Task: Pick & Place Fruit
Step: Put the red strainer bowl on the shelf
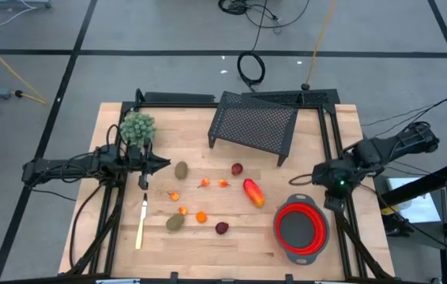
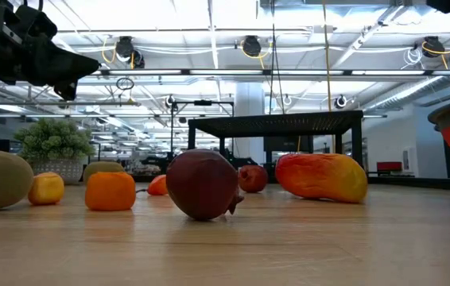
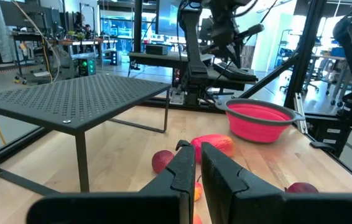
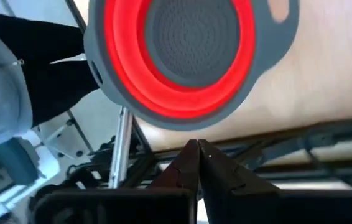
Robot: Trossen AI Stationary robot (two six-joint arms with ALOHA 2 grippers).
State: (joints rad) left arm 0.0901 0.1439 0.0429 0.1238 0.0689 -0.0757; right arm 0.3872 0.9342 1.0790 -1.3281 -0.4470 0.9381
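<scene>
Past our left gripper point(image 3: 198, 163), its two dark fingers nearly closed on nothing, we see the elongated red-orange fruit point(image 3: 216, 144) and a dark red ball point(image 3: 162, 161) on the wooden table point(image 3: 123, 146). A second dark red ball point(image 3: 301, 188) lies off to the side. Farther off stand the red colander point(image 3: 260, 120) and the black perforated rack point(image 3: 70, 99).

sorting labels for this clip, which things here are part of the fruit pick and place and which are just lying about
Part of the job:
- elongated red-orange fruit
- two brownish-green ovals
- two dark red balls
- tiny orange bits
- red collapsible bowl, the likely drop spot

Just lying about:
- bushy green clump
- yellow-handled knife
- black mesh stand
</scene>
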